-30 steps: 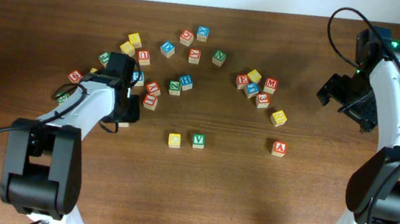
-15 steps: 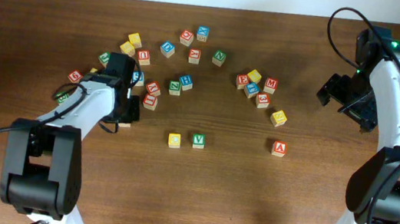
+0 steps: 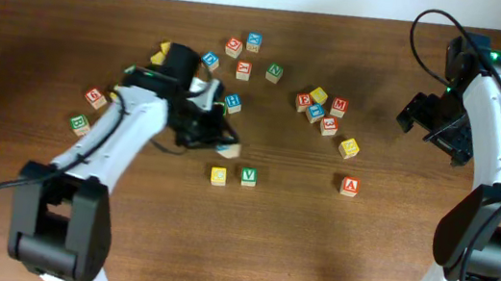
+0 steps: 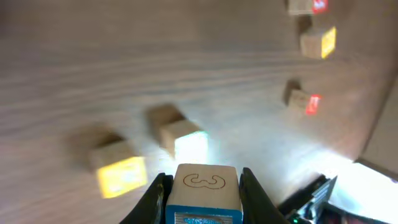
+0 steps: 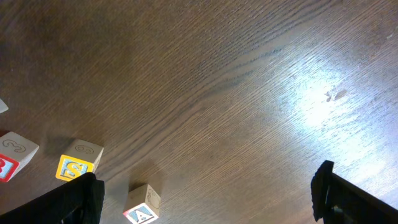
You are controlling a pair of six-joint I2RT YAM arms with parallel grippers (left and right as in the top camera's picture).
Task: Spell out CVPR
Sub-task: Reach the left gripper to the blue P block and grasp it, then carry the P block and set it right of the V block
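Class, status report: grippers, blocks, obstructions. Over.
Left gripper shut on blue-edged wooden cube. Right gripper open, empty. Yellow-faced wooden cube, green V cube side by side. Nothing blocking.

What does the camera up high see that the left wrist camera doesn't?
Only the overhead view shows the whole right arm, plus the red block and the green block at the far left of the table. Only the left wrist view shows, close up, the wooden block pinched in the left gripper, with a curly mark carved on top and a blue face below. Both show the yellow block and the green V block sitting side by side.
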